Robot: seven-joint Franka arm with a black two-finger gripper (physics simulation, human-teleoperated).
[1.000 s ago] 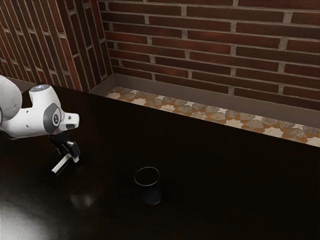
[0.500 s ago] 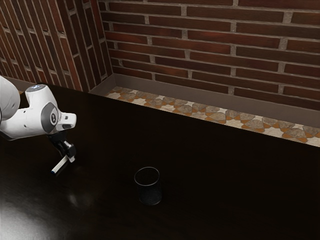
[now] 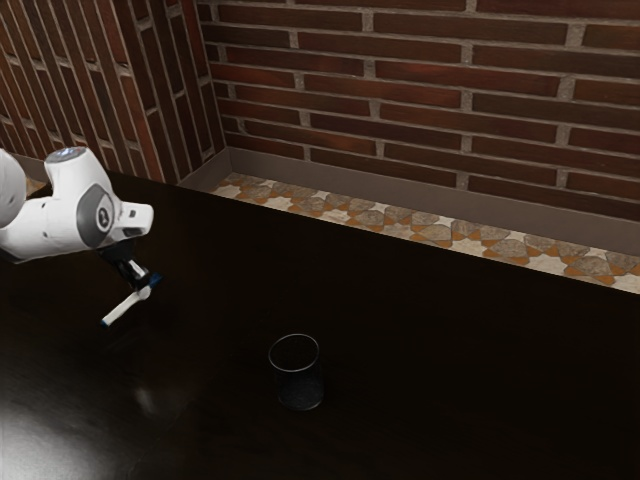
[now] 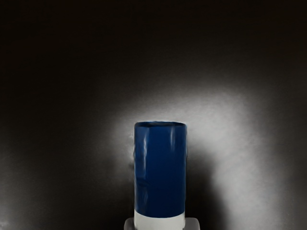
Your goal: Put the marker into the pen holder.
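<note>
Marker [image 3: 122,307] in our grasp, we work above the dark, glossy tabletop [image 3: 430,360]. Our arm [image 3: 50,228] comes in low from the exterior view's left, the hand angled down. Well apart from us, towards that view's right, the pen holder [image 3: 300,386] stands upright, mouth upward. Our pincer [image 3: 145,292] has closed on the white barrel, pressing it from both sides and parted only by its thickness. What we carry slants, its blue cap [image 4: 160,172] on the higher end, and seems clear of the surface. We judge it light, stiff and hardly fragile, though so smooth and round a body might swivel between the pads [image 4: 193,224]. Just below the cap looks a sound place to hold; we would need to tip it nearer upright before lowering it in.
</note>
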